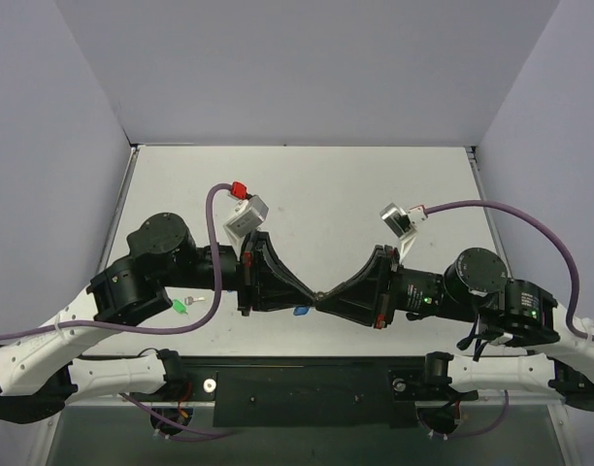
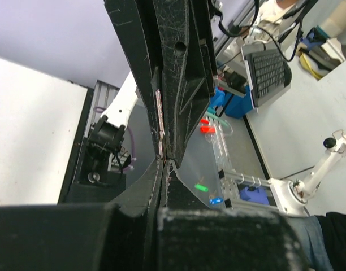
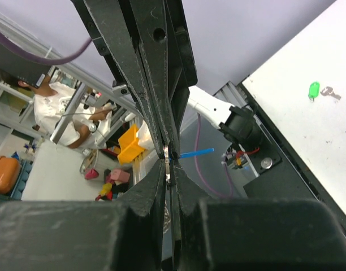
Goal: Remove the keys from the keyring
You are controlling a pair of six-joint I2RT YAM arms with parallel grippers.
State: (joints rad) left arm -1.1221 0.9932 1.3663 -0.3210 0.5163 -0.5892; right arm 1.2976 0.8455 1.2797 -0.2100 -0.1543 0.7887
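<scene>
Left tool (image 1: 310, 292) and right tool (image 1: 326, 295) meet tip to tip high above the bench (image 1: 307, 184), both arms raised and pointing inward.

Left tool: fingers pressed together, no gap along the seam in its wrist view. What its tips pinch, if anything, cannot be told.

Right tool: fingers also together. A thin metal sliver (image 2: 160, 121) runs along the seam between them, clamped. Whether it is ring or key cannot be told.

A small silvery glint sits right where the two sets of tips touch, seen from the right wrist.

Blue tag (image 1: 300, 311) sits just beside the junction, on the near side and under the left tool's tips. Its link to the sliver is hidden.

Green tag (image 1: 181, 307) lies flat on the bench beside the left arm, well apart from both tools, with its silvery key (image 1: 193, 300) touching its end.
</scene>
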